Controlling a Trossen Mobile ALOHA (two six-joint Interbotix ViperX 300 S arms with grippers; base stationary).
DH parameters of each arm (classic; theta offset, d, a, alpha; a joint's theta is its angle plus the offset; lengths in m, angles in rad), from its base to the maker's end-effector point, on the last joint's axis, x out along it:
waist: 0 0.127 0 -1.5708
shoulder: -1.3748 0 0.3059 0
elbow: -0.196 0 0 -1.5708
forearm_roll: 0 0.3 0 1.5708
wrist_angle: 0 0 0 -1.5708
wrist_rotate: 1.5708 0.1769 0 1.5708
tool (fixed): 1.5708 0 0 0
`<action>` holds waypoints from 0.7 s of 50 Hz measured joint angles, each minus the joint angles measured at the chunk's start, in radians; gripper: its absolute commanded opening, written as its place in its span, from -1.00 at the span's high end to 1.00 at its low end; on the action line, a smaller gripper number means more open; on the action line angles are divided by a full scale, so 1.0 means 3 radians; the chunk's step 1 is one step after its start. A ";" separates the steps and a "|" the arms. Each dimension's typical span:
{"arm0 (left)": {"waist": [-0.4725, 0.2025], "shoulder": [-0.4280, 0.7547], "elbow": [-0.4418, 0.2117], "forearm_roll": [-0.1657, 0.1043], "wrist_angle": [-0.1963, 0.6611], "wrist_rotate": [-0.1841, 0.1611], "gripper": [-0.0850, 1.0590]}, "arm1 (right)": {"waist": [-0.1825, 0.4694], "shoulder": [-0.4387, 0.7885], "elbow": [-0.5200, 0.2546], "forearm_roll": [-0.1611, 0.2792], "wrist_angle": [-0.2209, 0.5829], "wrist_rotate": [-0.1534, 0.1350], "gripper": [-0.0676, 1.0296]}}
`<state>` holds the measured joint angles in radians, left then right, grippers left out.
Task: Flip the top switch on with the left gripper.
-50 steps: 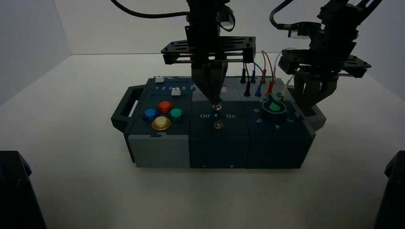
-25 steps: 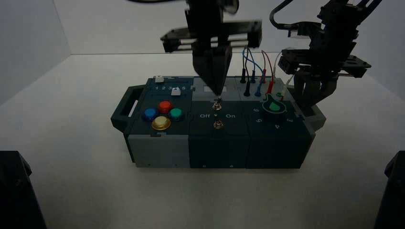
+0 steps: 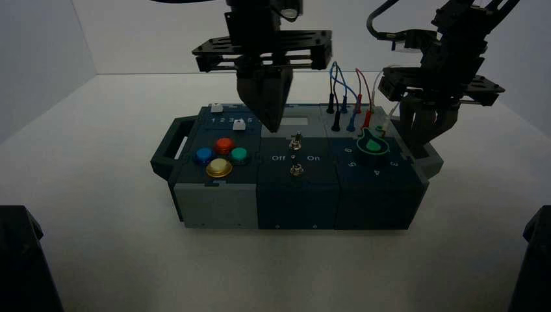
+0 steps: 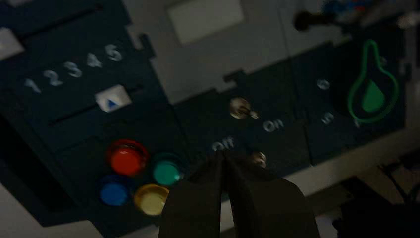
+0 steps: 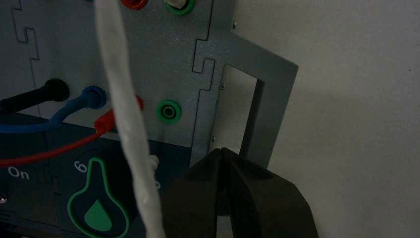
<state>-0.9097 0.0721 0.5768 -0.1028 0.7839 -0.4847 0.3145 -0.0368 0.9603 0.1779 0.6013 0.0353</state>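
left gripper (image 3: 275, 130): closed, empty, above box (image 3: 297, 207) | top switch (image 3: 295, 142): likely stiff (tiny lever); you nudge its tip, lightly

Through high view I see pale tabletop (image 3: 130, 260), box (image 3: 299, 208) as landmark. Box sits directly on it, upright, buttoned face up. From my feed, bare pale surface shows left of box, right of box and before it.
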 measured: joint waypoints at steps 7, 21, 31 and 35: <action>-0.0005 0.0097 -0.0015 0.0046 -0.0020 -0.0046 0.91 | -0.0005 0.0000 0.0000 0.0005 0.0000 0.0000 0.92; -0.0031 0.0337 -0.0138 0.0066 -0.0015 -0.0061 0.91 | 0.0000 0.0000 -0.0005 0.0000 -0.0005 0.0000 0.92; -0.0087 0.0368 -0.0215 0.0056 -0.0010 -0.0061 0.91 | 0.0000 0.0000 0.0000 0.0005 -0.0010 0.0000 0.92; -0.0092 0.0363 -0.0240 0.0051 -0.0010 -0.0061 0.91 | -0.0005 0.0000 -0.0005 0.0005 -0.0010 0.0000 0.92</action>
<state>-0.9373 0.1810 0.5047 -0.0874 0.7808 -0.5031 0.3129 -0.0368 0.9587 0.1795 0.5983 0.0353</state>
